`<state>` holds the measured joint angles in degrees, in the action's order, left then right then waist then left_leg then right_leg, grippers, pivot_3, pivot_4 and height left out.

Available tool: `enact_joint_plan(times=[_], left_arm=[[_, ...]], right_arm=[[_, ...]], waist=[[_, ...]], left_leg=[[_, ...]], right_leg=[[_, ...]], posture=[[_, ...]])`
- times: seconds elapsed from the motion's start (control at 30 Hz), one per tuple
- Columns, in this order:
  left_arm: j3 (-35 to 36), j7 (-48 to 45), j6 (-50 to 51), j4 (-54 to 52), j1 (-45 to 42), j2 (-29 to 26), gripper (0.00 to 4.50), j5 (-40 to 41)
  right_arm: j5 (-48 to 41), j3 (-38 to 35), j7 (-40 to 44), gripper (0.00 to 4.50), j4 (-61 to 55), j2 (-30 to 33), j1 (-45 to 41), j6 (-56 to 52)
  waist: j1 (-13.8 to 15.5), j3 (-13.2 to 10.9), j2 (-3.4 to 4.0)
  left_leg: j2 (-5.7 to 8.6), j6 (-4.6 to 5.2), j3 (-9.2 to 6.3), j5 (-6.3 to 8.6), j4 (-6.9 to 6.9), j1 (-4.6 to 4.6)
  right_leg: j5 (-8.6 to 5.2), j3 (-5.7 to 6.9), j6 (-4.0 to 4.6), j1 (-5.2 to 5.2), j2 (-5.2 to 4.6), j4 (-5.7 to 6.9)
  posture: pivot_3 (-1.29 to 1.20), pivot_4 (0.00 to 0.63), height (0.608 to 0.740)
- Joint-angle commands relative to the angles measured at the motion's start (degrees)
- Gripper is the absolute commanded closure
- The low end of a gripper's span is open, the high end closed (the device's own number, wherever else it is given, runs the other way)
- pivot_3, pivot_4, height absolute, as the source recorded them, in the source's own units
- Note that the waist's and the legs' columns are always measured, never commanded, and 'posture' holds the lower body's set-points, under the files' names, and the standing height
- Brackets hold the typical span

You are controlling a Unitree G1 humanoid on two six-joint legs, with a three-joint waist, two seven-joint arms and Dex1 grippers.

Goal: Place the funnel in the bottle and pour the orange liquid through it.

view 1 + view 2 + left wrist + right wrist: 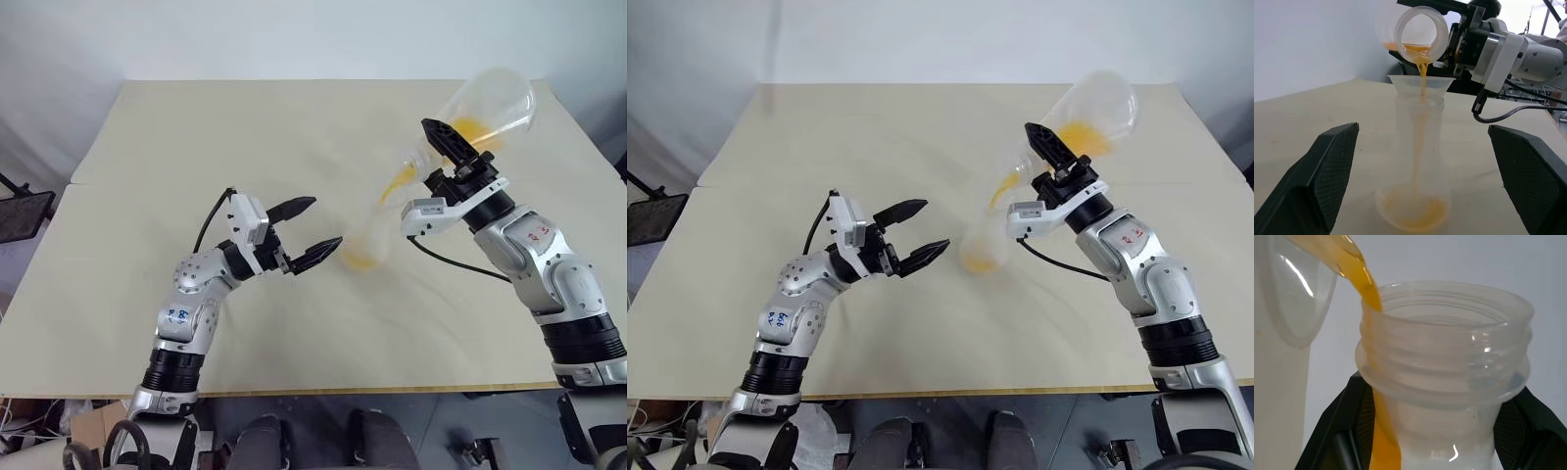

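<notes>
My right tool (453, 149) grips the tilted pouring vessel (490, 103), orange liquid (1422, 73) streaming through the funnel (1421, 84) into the bottle (1418, 161), my left tool (315, 231) wide open.

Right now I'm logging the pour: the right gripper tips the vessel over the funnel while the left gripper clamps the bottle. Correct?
Not quite. In the left wrist view the left gripper stands open short of the bottle, not clamping it. The rest holds.

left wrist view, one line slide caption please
Orange liquid streams from the tilted vessel through the funnel into the bottle.
</notes>
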<state>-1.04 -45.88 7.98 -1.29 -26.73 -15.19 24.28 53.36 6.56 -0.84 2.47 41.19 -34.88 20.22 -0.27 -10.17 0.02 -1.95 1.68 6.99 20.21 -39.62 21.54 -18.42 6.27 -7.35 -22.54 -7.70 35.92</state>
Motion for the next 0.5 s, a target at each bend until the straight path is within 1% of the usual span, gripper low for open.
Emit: enact_joint_plan(times=[0.03, 0.5], left_arm=[[-0.02, 0.13, -1.24, -1.31, -0.88, 0.33, 0.00, -0.02], [-0.14, 0.42, -1.43, -1.38, -0.89, 0.82, 0.00, -0.37]], right_arm=[[-0.12, -0.37, -1.66, 1.87, -1.46, 1.06, -1.32, 0.30], [1.01, -0.03, -1.83, 1.87, -1.72, 0.94, -1.41, 0.27]], waist=[[0.00, 0.00, 0.00], [-0.01, 0.00, 0.00]], left_leg=[[0.00, 0.00, 0.00, 0.00, 0.00, 0.00], [0.00, 0.00, 0.00, 0.00, 0.00, 0.00]], right_leg=[[0.00, 0.00, 0.00, 0.00, 0.00, 0.00], [0.00, 0.00, 0.00, 0.00, 0.00, 0.00]], posture=[[0.00, 0.150, 0.740], [0.00, 0.150, 0.740]])
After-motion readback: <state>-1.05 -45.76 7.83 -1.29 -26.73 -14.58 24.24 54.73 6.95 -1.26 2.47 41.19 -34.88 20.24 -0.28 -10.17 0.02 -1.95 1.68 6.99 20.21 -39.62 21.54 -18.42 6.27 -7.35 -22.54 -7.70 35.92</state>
